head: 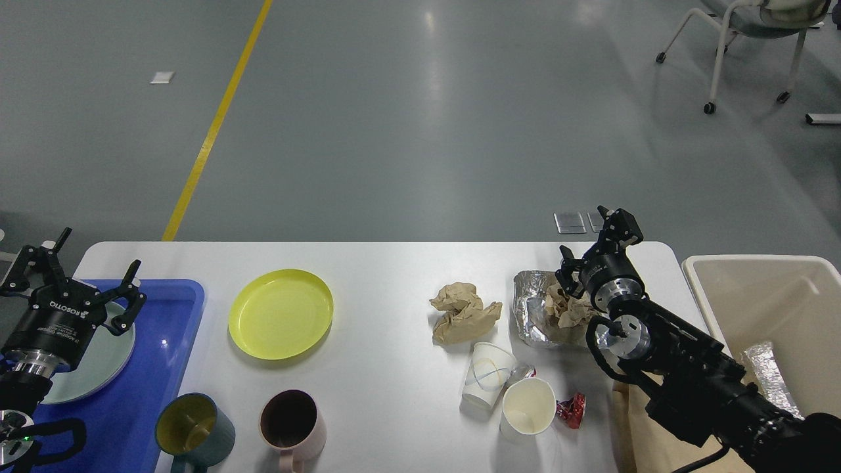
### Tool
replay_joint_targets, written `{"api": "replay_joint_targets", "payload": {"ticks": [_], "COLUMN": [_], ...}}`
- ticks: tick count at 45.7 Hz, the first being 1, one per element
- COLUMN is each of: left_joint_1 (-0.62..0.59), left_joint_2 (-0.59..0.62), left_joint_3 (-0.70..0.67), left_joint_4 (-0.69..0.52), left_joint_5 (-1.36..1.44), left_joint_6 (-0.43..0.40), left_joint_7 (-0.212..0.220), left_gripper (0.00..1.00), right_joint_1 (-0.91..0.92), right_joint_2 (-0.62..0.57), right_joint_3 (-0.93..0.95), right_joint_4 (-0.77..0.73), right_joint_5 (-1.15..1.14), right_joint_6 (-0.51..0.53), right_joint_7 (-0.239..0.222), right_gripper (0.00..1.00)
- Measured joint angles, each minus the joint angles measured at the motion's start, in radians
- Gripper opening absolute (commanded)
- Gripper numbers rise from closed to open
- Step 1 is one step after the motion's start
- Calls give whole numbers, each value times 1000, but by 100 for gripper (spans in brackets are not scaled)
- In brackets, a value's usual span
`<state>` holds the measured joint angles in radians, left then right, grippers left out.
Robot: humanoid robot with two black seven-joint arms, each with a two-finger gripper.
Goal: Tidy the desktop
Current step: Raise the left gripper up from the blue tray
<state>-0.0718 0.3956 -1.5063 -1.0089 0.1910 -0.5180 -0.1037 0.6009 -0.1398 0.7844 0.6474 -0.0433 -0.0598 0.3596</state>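
The white desktop (394, 276) holds a yellow plate (280, 314), a crumpled brown paper (463, 312), a foil sheet with brown paper on it (535, 312), two paper cups (486, 374) (527, 406), a red wrapper (571, 410), a teal mug (194, 430) and a pink mug (292, 424). My left gripper (98, 253) is open above the blue tray's far left end, holding nothing. My right gripper (583, 233) is open just beyond the foil sheet, near the table's far edge, with nothing between its fingers.
The blue tray (167, 328) at the left holds a pale green plate (98, 368). A beige bin (755, 276) stands off the table's right end with a foil piece (769, 374) inside. Brown paper (631, 427) lies under my right arm. A wheeled chair (742, 39) stands far right.
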Motion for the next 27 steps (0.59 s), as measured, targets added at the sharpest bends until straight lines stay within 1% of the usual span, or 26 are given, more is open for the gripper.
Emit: {"api": "replay_joint_targets", "payload": {"ticks": [9,27], "left_joint_1": [0,-5], "left_joint_2": [0,-2], "left_joint_3": [0,3], "left_joint_4": [4,20], "left_joint_5": [-9,-11], "left_joint_6": [-7,-3], "left_joint_7": [-6,6], "left_gripper": [97,97], "right_joint_1": [0,-1], "right_joint_2": [0,-1], "right_joint_3": [0,0], "right_joint_4": [0,0], "right_joint_5": [0,0], "right_joint_6": [0,0], "right_joint_7": [0,0], "right_gripper": [100,100]}}
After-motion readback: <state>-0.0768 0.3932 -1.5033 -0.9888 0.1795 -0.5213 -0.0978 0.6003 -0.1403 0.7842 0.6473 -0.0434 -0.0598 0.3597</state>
